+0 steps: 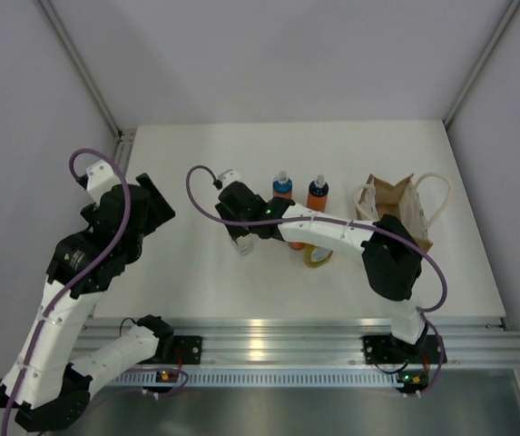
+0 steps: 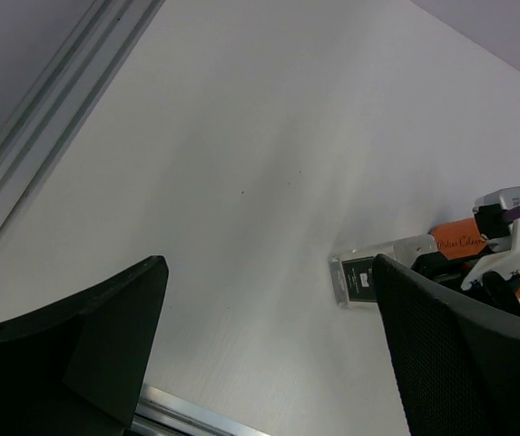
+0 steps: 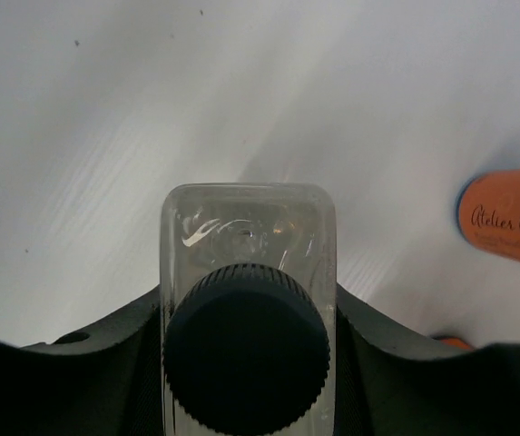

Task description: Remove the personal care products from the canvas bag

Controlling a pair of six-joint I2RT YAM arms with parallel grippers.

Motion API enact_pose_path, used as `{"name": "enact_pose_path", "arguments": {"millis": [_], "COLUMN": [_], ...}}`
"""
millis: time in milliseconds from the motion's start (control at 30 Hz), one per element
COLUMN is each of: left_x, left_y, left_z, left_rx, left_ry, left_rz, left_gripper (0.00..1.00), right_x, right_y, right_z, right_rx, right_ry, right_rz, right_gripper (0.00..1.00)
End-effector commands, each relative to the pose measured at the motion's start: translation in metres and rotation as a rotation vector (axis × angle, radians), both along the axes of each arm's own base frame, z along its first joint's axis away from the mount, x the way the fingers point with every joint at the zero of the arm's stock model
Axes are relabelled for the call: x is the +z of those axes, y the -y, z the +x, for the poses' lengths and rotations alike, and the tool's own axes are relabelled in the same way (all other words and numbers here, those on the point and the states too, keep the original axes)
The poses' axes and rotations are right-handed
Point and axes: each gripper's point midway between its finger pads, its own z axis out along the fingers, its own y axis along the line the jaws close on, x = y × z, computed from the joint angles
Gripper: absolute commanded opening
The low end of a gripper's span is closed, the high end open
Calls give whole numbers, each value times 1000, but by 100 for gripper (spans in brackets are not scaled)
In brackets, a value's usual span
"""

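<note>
Clear bottle [image 3: 246, 227] being clamped upright by right gripper [image 1: 242, 234], left of orange bottles [image 1: 282, 189]. Canvas bag [image 1: 391, 204] standing at far right. Left gripper [image 2: 269, 318] hovering at left, jaws gaping wide.

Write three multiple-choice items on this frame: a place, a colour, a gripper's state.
1. Where does the canvas bag stand on the table? A right side; B far left corner; C between the arm bases.
2. What colour is the cap of the clear bottle in the right gripper? A red; B dark; C white.
3. How is the left gripper? A open, empty; B shut on an orange bottle; C shut on a bag handle.
1 A: the top view shows it near the right edge. 2 B: the right wrist view shows a dark ribbed cap. 3 A: its fingers stand apart over bare table.
</note>
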Motion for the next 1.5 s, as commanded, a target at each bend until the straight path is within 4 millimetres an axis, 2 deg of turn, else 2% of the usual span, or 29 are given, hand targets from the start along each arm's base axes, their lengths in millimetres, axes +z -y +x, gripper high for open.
{"name": "enact_pose_path", "arguments": {"millis": [0,100,133,200,233,300,433,467,533,567,633,667,700,733,767,800,833,867,933,967,1033,1067,1133,1167,1233,1333,1467], "left_x": [-7,-11,-13,-15,-16,-14,-11,-10,-9,-9,-5,-1,-2,-1,3,3,3,9,14,20,25,31,37,41,44,55,64], "left_y": [3,5,7,10,12,11,9,11,14,15,18,19,21,22,23,23,21,20,17,12,6,2,-5,-7,-11,-24,-33], "left_z": [0,2,3,4,5,7,10,12,15,16,19,21,24,25,26,28,29,30,33,33,34,32,29,27,24,12,-2], "left_rx": [-41,-61,-72,-86,-94,-101,-105,-115,-130,-139,-150,-162,-169,-178,-179,-173,-159,-154,-140,-123,-104,-90,-58,-51,-34,19,31], "left_ry": [-38,-59,-65,-73,-77,-72,-75,-82,-89,-93,-96,-91,-104,-107,-102,-112,-117,-107,-110,-103,-106,-98,-92,-88,-82,-44,-24], "left_rz": [35,55,55,61,60,72,108,119,127,136,138,144,153,161,160,168,169,167,169,167,181,185,195,195,191,191,199], "left_gripper": [99,99,99,99,99,99,99,99,99,98,98,98,98,98,98,99,99,99,98,98,98,99,99,98,99,99,99], "right_x": [56,45,43,39,39,45,79,96,113,132,149,168,179,179,200,206,204,220,232,241,251,257,261,263,264,269,263], "right_y": [-22,-18,-17,-13,-12,-8,1,6,17,26,50,67,79,104,126,143,170,192,230,254,285,306,330,344,362,389,408], "right_z": [23,20,20,16,15,14,15,14,18,16,21,21,23,27,27,27,28,23,21,8,-1,-15,-27,-40,-51,-78,-101], "right_rx": [-51,-42,-41,-36,-32,-33,-33,-33,-44,-50,-94,-130,-158,-206,-256,-289,-339,-375,-446,-474,-529,-556,-592,-610,-647,-696,-738], "right_ry": [133,124,123,114,113,123,181,204,220,238,255,277,283,266,288,292,279,301,320,333,349,360,369,369,367,380,358], "right_rz": [202,184,180,170,170,171,202,222,238,262,254,272,275,232,245,231,183,190,172,158,139,119,96,87,75,100,98], "right_gripper": [0,10,25,48,63,73,89,92,95,96,99,99,100,99,99,99,100,99,99,100,100,99,100,100,99,100,100]}}
